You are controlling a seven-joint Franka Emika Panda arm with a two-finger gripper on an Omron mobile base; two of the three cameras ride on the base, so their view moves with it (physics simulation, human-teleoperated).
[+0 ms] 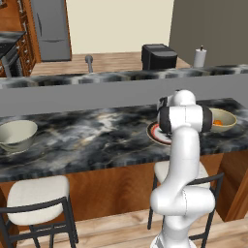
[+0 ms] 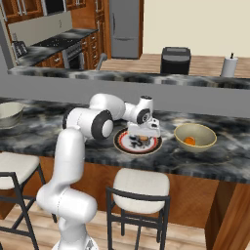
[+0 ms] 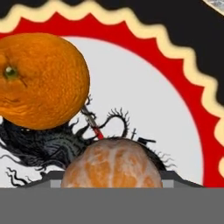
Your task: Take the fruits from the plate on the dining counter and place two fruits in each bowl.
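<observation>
My gripper [image 2: 141, 139] is down on the red-rimmed plate [image 2: 124, 145] on the dining counter [image 2: 39, 132], shut on a paler orange fruit [image 3: 111, 164] that sits between the fingertips [image 3: 168, 180]. A bright orange fruit [image 3: 41, 81] lies on the plate [image 3: 175, 74] just beyond it. My arm hides most of the plate [image 1: 153, 134] from the left. To the plate's right, one beige bowl [image 2: 199, 131] holds an orange fruit [image 2: 189, 141]; that bowl [image 1: 228, 116] and its fruit [image 1: 218, 122] also show from the left. The other bowl [image 1: 17, 133] stands far left on the counter.
A higher grey ledge [image 1: 97, 94] runs behind the counter, with a black appliance [image 1: 158, 56] and a paper towel roll [image 1: 200, 57] past it. Cushioned stools [image 2: 139, 188] [image 1: 38, 193] stand at the counter's front.
</observation>
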